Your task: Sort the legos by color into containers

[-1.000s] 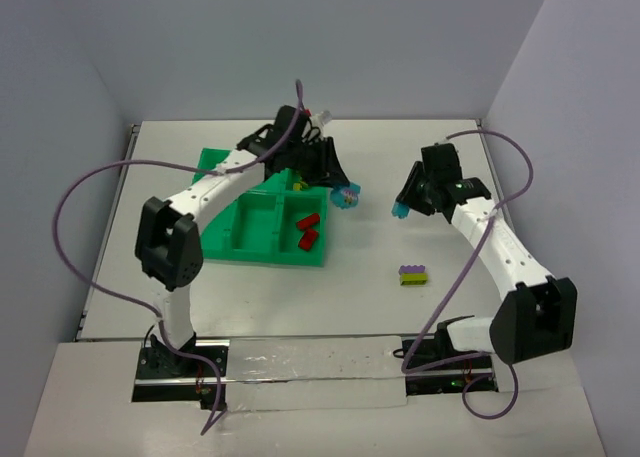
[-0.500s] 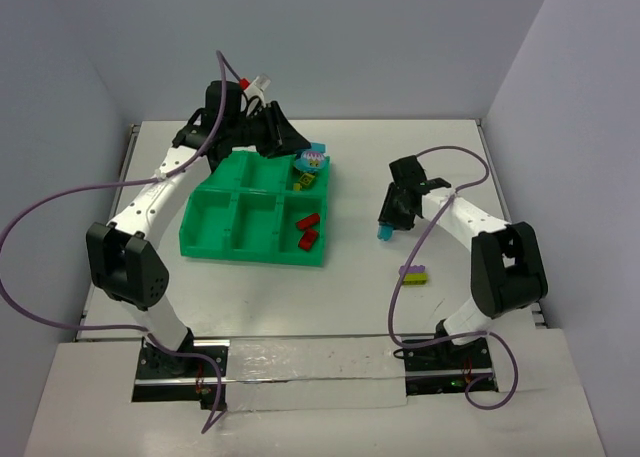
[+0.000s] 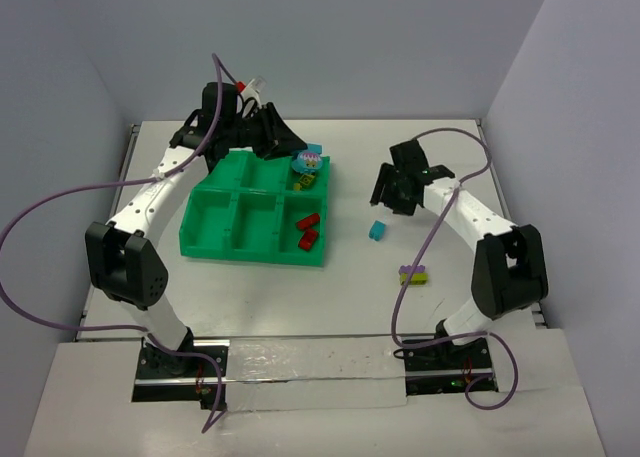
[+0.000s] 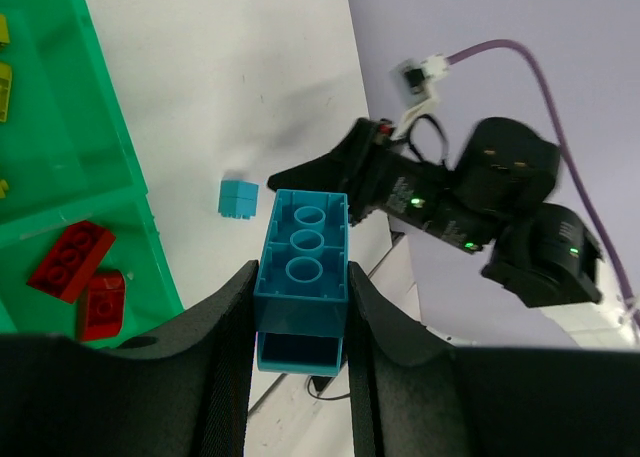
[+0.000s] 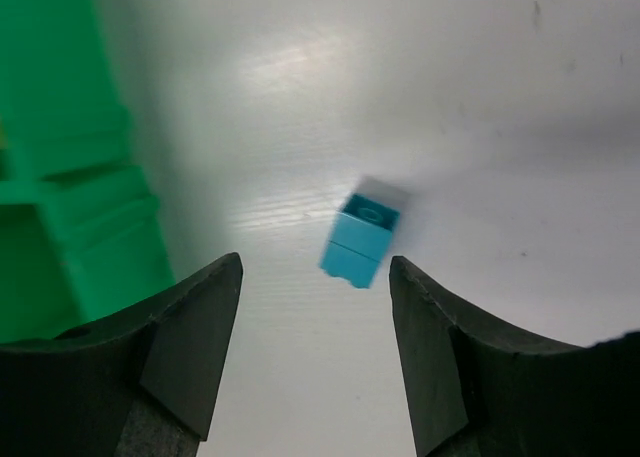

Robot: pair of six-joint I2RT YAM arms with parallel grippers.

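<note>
Over on the left, the green tray (image 3: 250, 254) sits on the bench (image 3: 300, 302). The left hand (image 4: 300, 327) is up over its far right compartment, clamped tight on a cyan brick (image 4: 302, 267), fingers pressing its two long flat sides, underside tubes facing the wrist camera. That's a sound hold: hard, stiff, featherlight plastic with slick walls, so flat faces beat studs every time. Below it, yellow bricks (image 3: 299, 180) lie in that far right compartment and red bricks (image 3: 307, 233) in the near right one.

Moving right, a small cyan brick (image 5: 362, 239) lies loose on the bare bench, clear of the tray. The right hand (image 5: 315, 277) hovers above it with fingers wide apart, gripping nothing. That little cube looks likely to skid or tip, so I'd say straddle it squarely across opposite side walls, low down. Nearer and further right, a purple and yellow-green stack (image 3: 413, 275) waits untouched; the two pieces probably grip each other firmly.
</note>
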